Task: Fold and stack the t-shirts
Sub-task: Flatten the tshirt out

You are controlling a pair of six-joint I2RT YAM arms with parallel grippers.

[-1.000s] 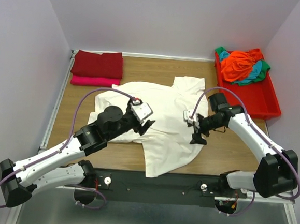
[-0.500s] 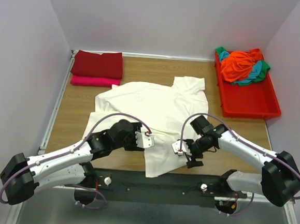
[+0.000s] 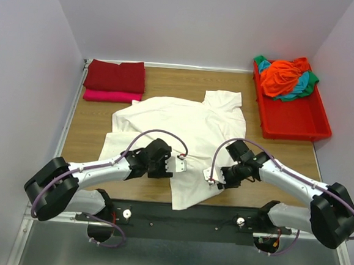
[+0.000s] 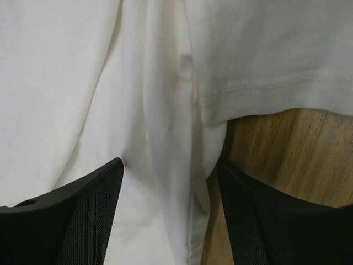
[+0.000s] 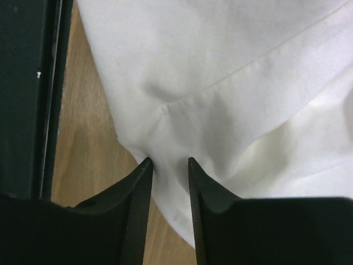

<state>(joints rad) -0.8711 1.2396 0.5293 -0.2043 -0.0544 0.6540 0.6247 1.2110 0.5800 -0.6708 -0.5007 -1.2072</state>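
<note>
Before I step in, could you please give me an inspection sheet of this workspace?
Surface: wooden table.
Job's things: cream-white t-shirt spread creased mid-table; dark red shirt folded atop pink shirt, far left; unfolded shirts heaped in red tray, far right.
Clutter: nothing seen.
Grippers: left gripper open around a shirt fold; right gripper closing on its edge.
Cables: purple cables loop above both arms.
Surroundings: plain walls; black rail at near edge.

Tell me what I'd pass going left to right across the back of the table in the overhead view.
First the stack of folded shirts, dark red on pink → the white shirt spread in the middle → the red tray, holding a heap of crumpled shirts.
</note>
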